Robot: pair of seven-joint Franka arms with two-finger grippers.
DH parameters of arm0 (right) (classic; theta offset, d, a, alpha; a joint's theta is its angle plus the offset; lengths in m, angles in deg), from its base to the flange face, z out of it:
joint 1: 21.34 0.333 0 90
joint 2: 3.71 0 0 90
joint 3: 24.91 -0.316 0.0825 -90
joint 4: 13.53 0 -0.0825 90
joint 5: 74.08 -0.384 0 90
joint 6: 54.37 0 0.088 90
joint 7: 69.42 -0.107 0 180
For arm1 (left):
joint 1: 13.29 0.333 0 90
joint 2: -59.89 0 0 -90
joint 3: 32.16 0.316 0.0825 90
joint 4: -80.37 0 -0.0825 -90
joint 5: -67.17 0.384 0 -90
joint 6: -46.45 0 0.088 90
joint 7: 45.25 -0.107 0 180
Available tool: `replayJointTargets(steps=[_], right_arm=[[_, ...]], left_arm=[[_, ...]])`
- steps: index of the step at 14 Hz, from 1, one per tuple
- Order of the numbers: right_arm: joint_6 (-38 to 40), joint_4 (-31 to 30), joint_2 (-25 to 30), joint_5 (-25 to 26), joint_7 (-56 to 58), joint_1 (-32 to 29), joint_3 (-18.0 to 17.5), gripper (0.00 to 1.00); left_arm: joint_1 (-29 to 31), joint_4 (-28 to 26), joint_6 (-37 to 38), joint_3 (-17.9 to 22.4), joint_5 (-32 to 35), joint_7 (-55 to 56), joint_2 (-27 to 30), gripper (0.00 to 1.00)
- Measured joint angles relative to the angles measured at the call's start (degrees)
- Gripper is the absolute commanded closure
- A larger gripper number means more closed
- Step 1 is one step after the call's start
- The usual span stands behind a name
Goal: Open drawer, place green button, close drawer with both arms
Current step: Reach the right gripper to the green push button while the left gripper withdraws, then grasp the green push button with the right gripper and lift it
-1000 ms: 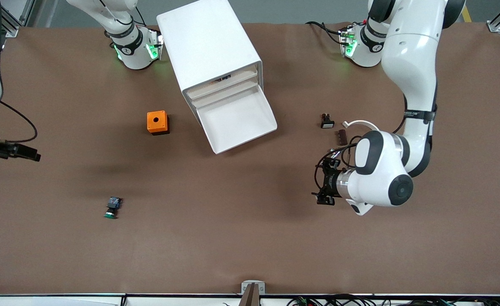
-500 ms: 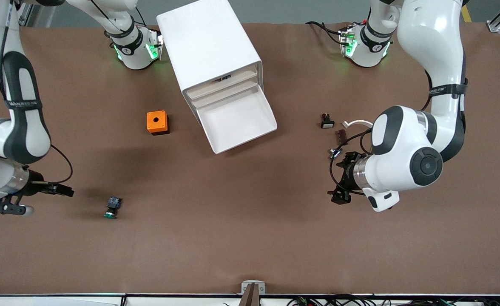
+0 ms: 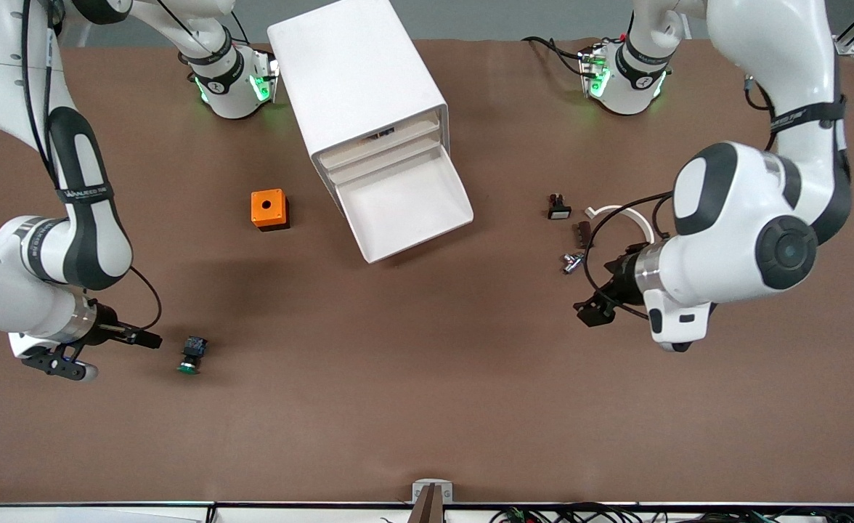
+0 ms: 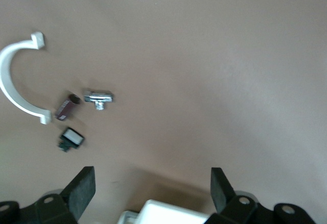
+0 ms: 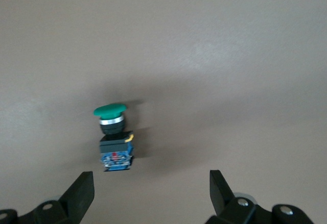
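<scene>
drawer (image 3: pixel 405 207) pulled out, button (image 3: pixel 191 356) on the table
button lies nearer the camera than the cabinet (image 3: pixel 358 80), toward the right arm's end; right gripper (image 3: pixel 111 345) released beside it, left gripper (image 3: pixel 592 312) released over bare table.

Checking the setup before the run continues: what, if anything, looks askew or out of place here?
The white box cabinet sits skewed to the table's edges, its lower white tray-drawer pulled out and empty. The tiny green-capped push button lies tipped on its side on the brown table. Nothing looks spilled or damaged.
</scene>
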State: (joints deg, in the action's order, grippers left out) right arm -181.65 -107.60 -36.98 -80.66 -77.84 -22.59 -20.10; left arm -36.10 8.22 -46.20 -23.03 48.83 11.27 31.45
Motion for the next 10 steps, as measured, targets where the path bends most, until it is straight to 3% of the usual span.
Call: replayJointTargets(steps=[6, 10], right_arm=[[-5.83, -3.29, -1.55, -0.16, -9.61, 3.53, -0.14, 0.0], [-8.55, -3.53, -3.54, -0.16, -12.39, 4.38, -0.13, 0.0]], left_arm=[[0.24, -1.5, 4.22, -0.02, 8.04, -13.89, 5.59, 0.01], [0.91, -4.52, 4.76, 0.02, 9.07, -18.72, 10.07, 0.01]])
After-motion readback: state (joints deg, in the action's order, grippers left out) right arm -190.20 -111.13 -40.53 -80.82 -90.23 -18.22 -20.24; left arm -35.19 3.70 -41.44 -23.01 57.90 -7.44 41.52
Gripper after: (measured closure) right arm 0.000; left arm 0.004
